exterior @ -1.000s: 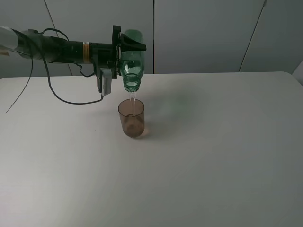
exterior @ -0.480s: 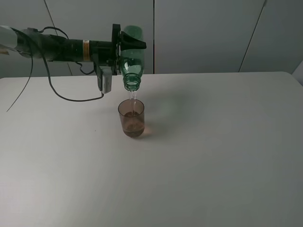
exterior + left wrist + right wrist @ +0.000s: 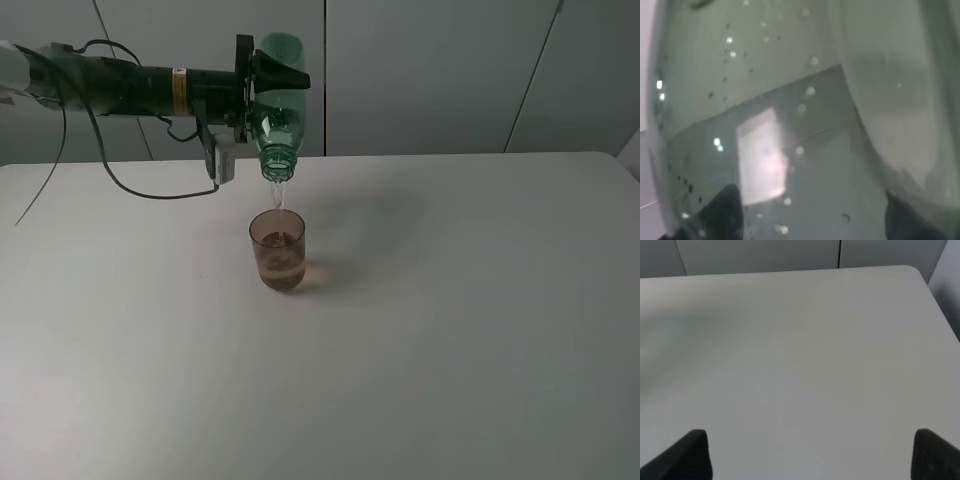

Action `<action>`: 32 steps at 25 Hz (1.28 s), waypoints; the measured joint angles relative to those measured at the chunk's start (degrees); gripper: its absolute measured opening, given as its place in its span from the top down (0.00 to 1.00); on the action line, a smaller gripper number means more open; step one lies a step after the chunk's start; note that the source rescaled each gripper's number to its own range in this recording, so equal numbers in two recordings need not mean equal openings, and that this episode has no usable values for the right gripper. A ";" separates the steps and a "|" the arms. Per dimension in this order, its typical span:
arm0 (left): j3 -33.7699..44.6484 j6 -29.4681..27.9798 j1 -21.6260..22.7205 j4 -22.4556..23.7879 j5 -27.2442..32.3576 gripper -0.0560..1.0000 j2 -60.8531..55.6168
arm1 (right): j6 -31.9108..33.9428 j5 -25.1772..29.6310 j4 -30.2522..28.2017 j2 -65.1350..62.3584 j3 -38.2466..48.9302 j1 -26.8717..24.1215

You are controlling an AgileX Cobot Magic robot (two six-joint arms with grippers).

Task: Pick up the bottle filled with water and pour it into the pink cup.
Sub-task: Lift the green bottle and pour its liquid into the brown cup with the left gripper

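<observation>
The green bottle [image 3: 278, 115] hangs upside down, neck down, in my left gripper [image 3: 262, 85], which is shut on its body above the table. A thin stream of water runs from its mouth into the pink cup [image 3: 277, 250], which stands upright on the white table [image 3: 450, 330] right below and holds some water. In the left wrist view the bottle's wet green wall [image 3: 800, 100] fills the picture, with droplets on it. The right gripper [image 3: 810, 460] shows only two dark fingertips [image 3: 687, 455] set wide apart over bare table, far from the cup.
The left arm [image 3: 120, 88] reaches in from the left with a black cable [image 3: 130, 195] looping down toward the table. Grey wall panels stand behind the table's far edge. The table's rounded far right corner [image 3: 915, 270] shows in the right wrist view.
The left gripper has lifted the upside-down bottle a little higher over the cup. Water keeps streaming and the level in the cup has risen. The cup has not moved.
</observation>
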 joint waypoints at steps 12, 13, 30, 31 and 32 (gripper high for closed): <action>0.00 2.09 0.00 1.69 -0.25 0.95 -0.50 | 0.00 0.00 0.00 0.00 0.00 0.00; 0.00 2.56 0.00 1.69 -0.25 0.95 -0.50 | 0.00 0.00 0.00 0.00 0.00 0.00; -0.11 10.11 0.00 0.78 -0.36 0.95 -0.50 | 0.00 0.00 0.00 0.00 0.00 0.00; -0.11 10.11 0.00 0.78 -0.36 0.95 -0.50 | 0.00 0.00 0.00 0.00 0.00 0.00; -0.11 10.21 0.00 0.78 -0.36 0.95 -0.50 | 0.00 0.00 0.00 0.00 0.00 0.00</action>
